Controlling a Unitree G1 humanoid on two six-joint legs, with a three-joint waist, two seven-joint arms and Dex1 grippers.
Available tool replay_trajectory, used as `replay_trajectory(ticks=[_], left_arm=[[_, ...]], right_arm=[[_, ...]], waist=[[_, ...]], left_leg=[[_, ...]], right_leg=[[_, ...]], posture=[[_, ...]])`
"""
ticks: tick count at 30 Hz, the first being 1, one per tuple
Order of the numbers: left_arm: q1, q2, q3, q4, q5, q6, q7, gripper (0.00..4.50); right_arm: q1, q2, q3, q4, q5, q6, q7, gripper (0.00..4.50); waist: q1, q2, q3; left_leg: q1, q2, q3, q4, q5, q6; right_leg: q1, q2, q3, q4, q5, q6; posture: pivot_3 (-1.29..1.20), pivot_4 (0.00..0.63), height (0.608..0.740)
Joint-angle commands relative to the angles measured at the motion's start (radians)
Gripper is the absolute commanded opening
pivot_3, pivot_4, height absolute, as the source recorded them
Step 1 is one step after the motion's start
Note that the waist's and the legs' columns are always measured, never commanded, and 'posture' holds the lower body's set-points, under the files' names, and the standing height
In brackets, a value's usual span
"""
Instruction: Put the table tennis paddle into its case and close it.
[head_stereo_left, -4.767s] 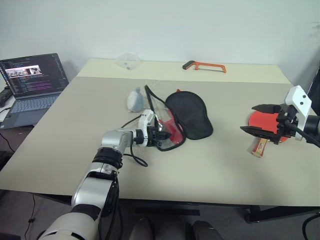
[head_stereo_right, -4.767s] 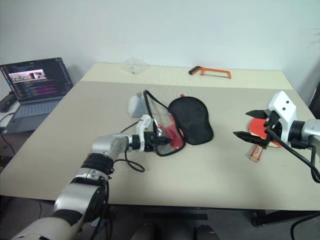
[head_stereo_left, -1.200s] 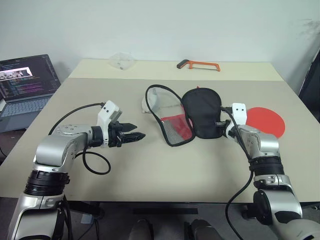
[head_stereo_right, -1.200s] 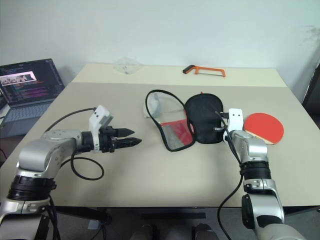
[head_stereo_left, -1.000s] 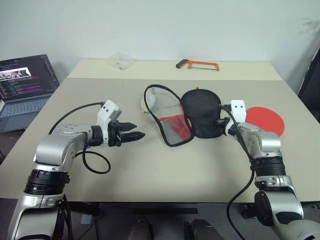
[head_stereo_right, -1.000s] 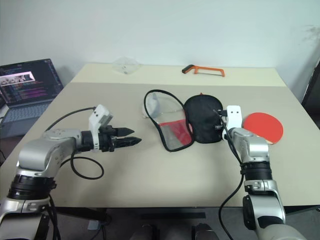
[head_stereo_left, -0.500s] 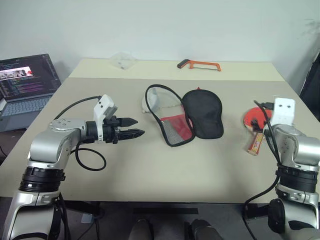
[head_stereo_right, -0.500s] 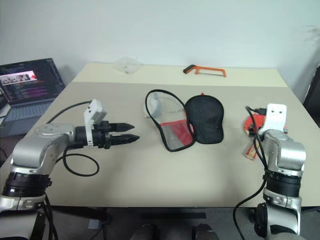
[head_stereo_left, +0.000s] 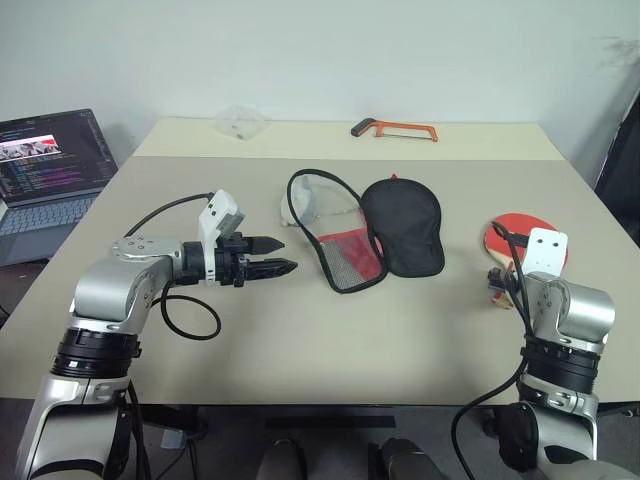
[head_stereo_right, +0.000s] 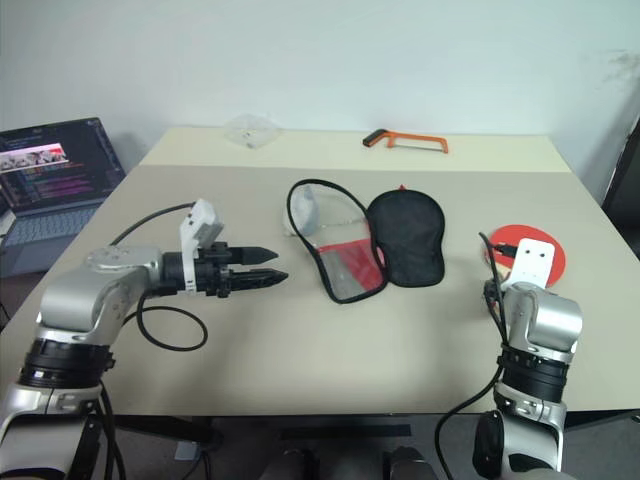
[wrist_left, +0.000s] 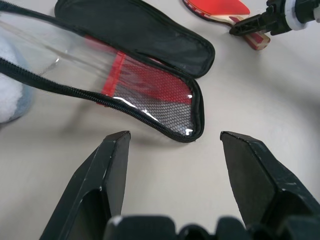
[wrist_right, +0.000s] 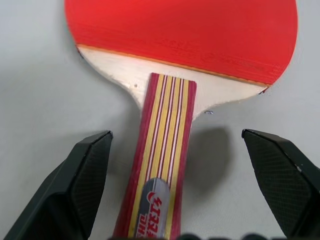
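Beige table (head_stereo_left: 330, 330) against a plain pale wall; an open laptop (head_stereo_left: 50, 165) sits on a lower surface at its left, an orange hacksaw (head_stereo_left: 394, 129) near the far edge. Case (head_stereo_left: 372, 236) lies unzipped at centre. Table tennis paddle (wrist_right: 185, 55) lies flat at right, handle between the spread right gripper (wrist_right: 175, 165) fingers, untouched. Left gripper (head_stereo_left: 272, 256) hovers spread, empty, beside the case
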Motion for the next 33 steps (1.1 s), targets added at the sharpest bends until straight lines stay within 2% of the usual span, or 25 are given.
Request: replay_trajectory(ticks=[1, 8, 10, 16, 21, 27, 33], left_arm=[[-0.019, 0.009, 0.011, -0.032, -0.009, -0.004, -0.003, 3.14], [-0.004, 0.016, 0.019, -0.044, -0.009, 0.003, 0.007, 3.14], [-0.001, 0.019, 0.024, -0.044, -0.010, 0.005, 0.010, 3.14], [0.016, 0.031, 0.037, -0.056, -0.015, 0.012, 0.022, 3.14], [0.027, 0.031, 0.040, -0.074, -0.021, 0.021, 0.033, 3.14], [0.046, 0.030, 0.045, -0.098, -0.026, 0.034, 0.045, 3.14], [0.070, 0.030, 0.052, -0.126, -0.035, 0.048, 0.057, 3.14]], right_arm=[[-0.010, -0.004, -0.005, 0.054, -0.027, -0.054, -0.021, 3.90], [-0.078, -0.018, 0.034, 0.100, -0.031, -0.154, -0.031, 1.49], [-0.112, -0.025, 0.057, 0.096, -0.036, -0.190, -0.026, 1.00], [-0.224, -0.016, 0.133, 0.086, -0.032, -0.238, 0.002, 1.01], [-0.306, 0.081, 0.188, 0.121, 0.010, -0.227, 0.042, 1.01], [-0.290, 0.169, 0.265, 0.129, 0.032, -0.190, 0.090, 1.01], [-0.247, 0.191, 0.298, 0.110, 0.030, -0.152, 0.110, 1.01]], waist=[[0.000, -0.001, 0.000], [-0.001, -0.001, -0.001], [-0.001, -0.001, -0.001], [-0.016, 0.000, 0.000], [-0.020, 0.000, 0.000], [-0.019, 0.000, 0.000], [-0.009, 0.000, 0.000]], left_leg=[[0.000, 0.000, 0.000, 0.000, 0.000, 0.000], [0.000, 0.000, 0.000, 0.001, 0.001, 0.002], [0.000, 0.000, 0.000, 0.001, 0.001, 0.002], [-0.008, 0.000, 0.001, -0.001, 0.001, 0.002], [-0.010, 0.000, 0.000, -0.001, 0.001, 0.002], [-0.011, 0.000, -0.001, 0.000, 0.001, 0.002], [-0.012, 0.000, -0.002, 0.000, 0.001, 0.002]], right_leg=[[0.000, 0.000, 0.000, 0.000, 0.000, 0.000], [0.001, 0.000, 0.000, 0.000, 0.001, 0.001], [0.000, 0.000, 0.001, 0.000, 0.001, 0.001], [-0.009, 0.000, 0.001, 0.002, 0.001, 0.000], [-0.010, 0.000, 0.000, 0.001, 0.001, -0.001], [-0.010, 0.000, -0.001, 0.001, 0.001, -0.001], [-0.011, 0.000, -0.003, 0.001, 0.001, -0.001]], posture=[[0.00, 0.150, 0.740], [0.00, 0.150, 0.740], [0.00, 0.150, 0.740], [0.00, 0.150, 0.740], [0.00, 0.150, 0.740], [0.00, 0.150, 0.740], [0.00, 0.150, 0.740]])
